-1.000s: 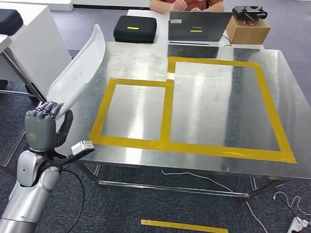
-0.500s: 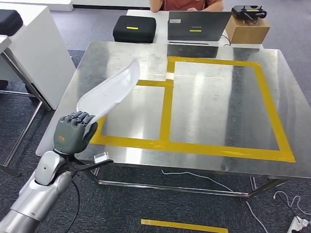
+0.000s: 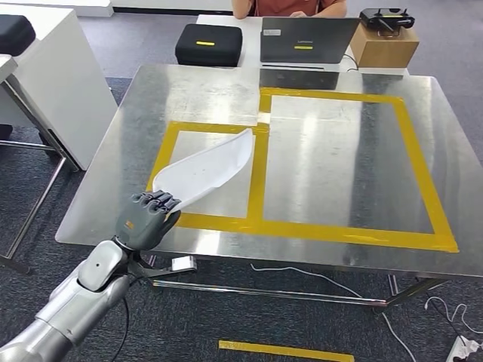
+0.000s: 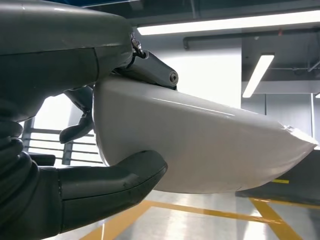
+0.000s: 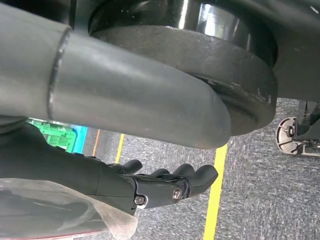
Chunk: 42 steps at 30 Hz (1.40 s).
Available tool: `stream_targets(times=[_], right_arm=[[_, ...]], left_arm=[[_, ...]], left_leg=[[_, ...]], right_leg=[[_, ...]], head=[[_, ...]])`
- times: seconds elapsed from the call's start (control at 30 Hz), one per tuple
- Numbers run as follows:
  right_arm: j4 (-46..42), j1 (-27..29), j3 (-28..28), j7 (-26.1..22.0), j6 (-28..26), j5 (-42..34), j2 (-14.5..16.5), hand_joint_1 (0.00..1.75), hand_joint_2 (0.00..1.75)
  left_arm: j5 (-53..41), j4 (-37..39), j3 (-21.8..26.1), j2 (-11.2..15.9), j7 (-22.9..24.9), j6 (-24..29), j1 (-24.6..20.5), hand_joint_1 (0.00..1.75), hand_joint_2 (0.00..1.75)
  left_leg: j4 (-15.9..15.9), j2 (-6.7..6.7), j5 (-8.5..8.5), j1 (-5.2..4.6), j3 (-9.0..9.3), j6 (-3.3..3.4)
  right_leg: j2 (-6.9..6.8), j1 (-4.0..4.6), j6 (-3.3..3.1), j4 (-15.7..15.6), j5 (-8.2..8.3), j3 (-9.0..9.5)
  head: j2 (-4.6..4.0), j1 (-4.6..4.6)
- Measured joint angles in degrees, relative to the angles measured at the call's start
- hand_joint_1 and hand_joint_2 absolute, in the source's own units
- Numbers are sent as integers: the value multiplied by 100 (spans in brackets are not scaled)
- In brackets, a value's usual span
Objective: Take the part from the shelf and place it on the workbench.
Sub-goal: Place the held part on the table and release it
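The left arm (image 3: 63,309) is silver metal with round joints; its left hand (image 3: 143,222) is dark grey with a small orange mark on the back, and a black cable hangs under the wrist

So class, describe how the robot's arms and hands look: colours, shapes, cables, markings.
The left arm is a silver tube with rounded joints. A thin black cable loops beside it. The left hand is dark grey with darker fingers and a small orange mark on its back. The right hand has dark fingers with silver screws.
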Motion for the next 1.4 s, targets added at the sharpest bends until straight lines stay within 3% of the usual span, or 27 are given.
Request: stream_targets(times=[0.5,0.53,0.63,0.67,0.7,0.83,1.4], right_arm=[[0,2,0,0,2,11,0,0,0],[0,3,0,0,2,11,0,0,0],[0,4,0,-3,2,11,0,0,0],[0,5,0,-6,2,11,0,0,0],[0,6,0,-8,3,11,0,0,0],[0,9,0,-19,7,11,1,0,0],[0,12,-8,-36,9,13,0,0,0]], left_arm=[[-206,172,-413,-35,-45,3,-2,175,175],[-193,172,-422,-40,-50,3,-4,131,131],[-169,155,-410,-52,-70,6,-4,0,131],[-170,134,-387,-57,-91,7,-2,0,175],[-166,111,-356,-64,-118,8,0,0,175],[-47,79,-272,-98,-201,9,-2,0,0],[115,102,-87,-119,-246,9,-31,0,0]], left_leg=[[0,0,0,0,0,0],[0,0,0,0,0,0],[0,0,0,0,0,0],[0,0,0,0,0,0],[0,0,0,0,0,0],[0,0,0,0,1,0],[0,-1,0,2,1,0]], right_leg=[[0,0,0,0,0,0],[0,0,0,0,0,0],[0,0,0,0,0,1],[-1,0,0,0,0,1],[-1,1,0,0,0,1],[-1,1,0,0,0,1],[-1,0,0,0,0,2]], head=[[0,0],[0,0],[0,0],[0,0],[0,0],[0,0],[0,0]])
